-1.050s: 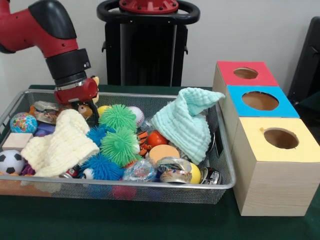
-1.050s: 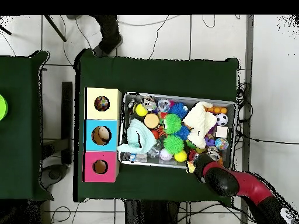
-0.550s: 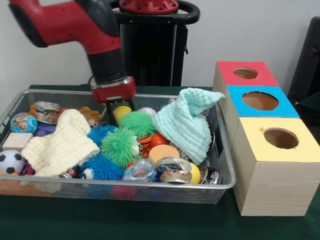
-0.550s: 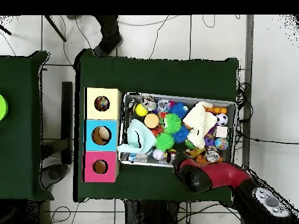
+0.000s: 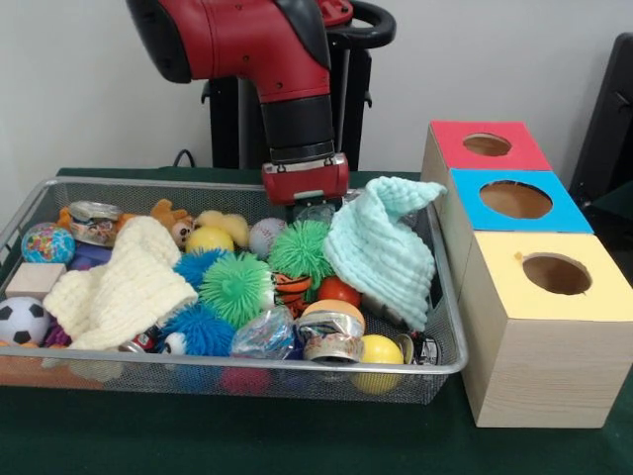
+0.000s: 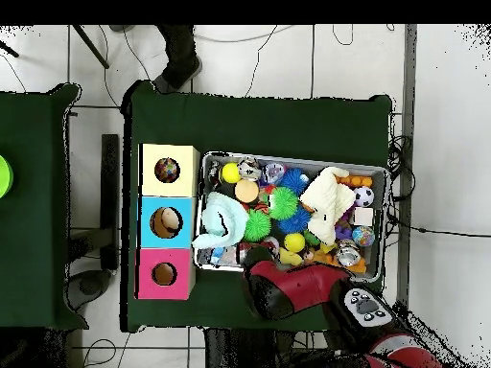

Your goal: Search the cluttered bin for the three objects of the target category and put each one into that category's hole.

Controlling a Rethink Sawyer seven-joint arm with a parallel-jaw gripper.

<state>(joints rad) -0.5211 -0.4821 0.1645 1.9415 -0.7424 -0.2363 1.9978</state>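
Meanwhile, we watch gripper [image 5: 305,205] hang over wire bin [image 5: 237,373] beside mint cloth [image 5: 381,247]; claw is open. Search step, we judge; holed boxes [image 5: 539,322] wait alongside bin. Next: choose target.

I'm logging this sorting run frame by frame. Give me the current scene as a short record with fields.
bin: wire mesh basket on a green table, full of toys
cloths: mint cloth at the box end, cream cloth at the other
spiky balls: green, blue
boxes: red box, blue box, yellow box, one hole each
gripper: gripper at the bin's far rim beside the mint cloth
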